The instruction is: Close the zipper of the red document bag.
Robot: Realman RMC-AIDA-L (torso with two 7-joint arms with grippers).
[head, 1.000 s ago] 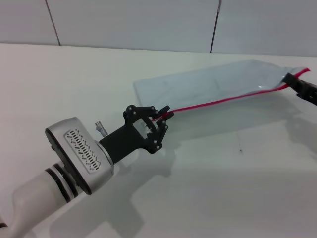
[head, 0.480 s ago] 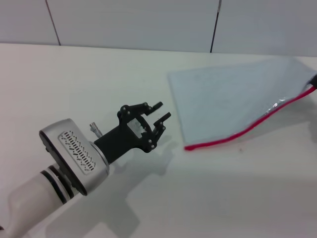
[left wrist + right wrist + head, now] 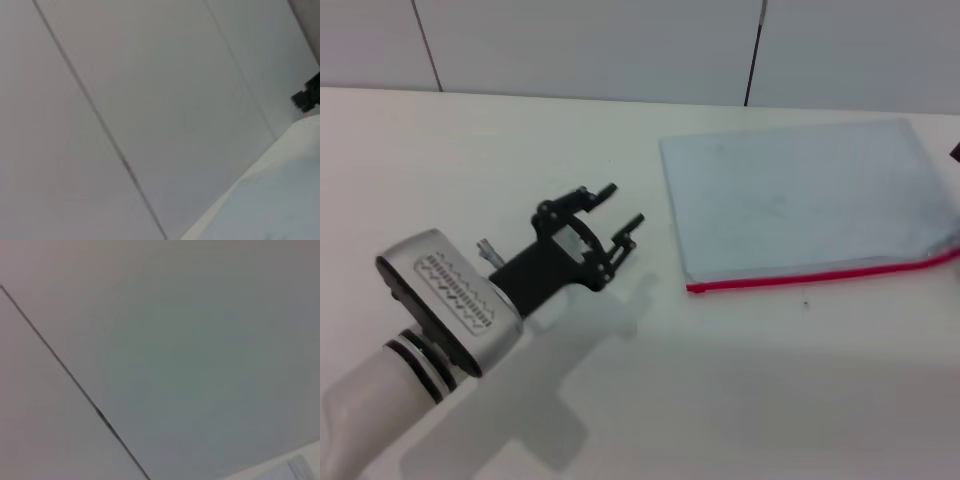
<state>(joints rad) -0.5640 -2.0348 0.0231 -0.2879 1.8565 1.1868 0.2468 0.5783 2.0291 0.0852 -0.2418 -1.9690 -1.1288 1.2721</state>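
Observation:
The document bag (image 3: 800, 200) lies flat on the white table (image 3: 740, 380) at the right, pale blue-grey and translucent. Its zipper (image 3: 820, 273) is a red strip along the near long edge, running from the bag's left corner to the picture's right border. I cannot make out a slider. My left gripper (image 3: 624, 204) hovers left of the bag, apart from it, open and empty. Of the right gripper only a black bit (image 3: 956, 152) shows at the right border, past the bag's far corner. The left wrist view catches a corner of the bag (image 3: 285, 210) and a dark gripper part (image 3: 307, 95).
A grey panelled wall (image 3: 620, 45) with dark seams stands behind the table. The right wrist view shows mostly that wall (image 3: 175, 340), with a bit of the table and the bag at the bottom right.
My left gripper let go of the zipper's end, opened and drew back to the left. The bag dropped from its raised stretch and now lies flat. The right gripper slid almost out of the picture.

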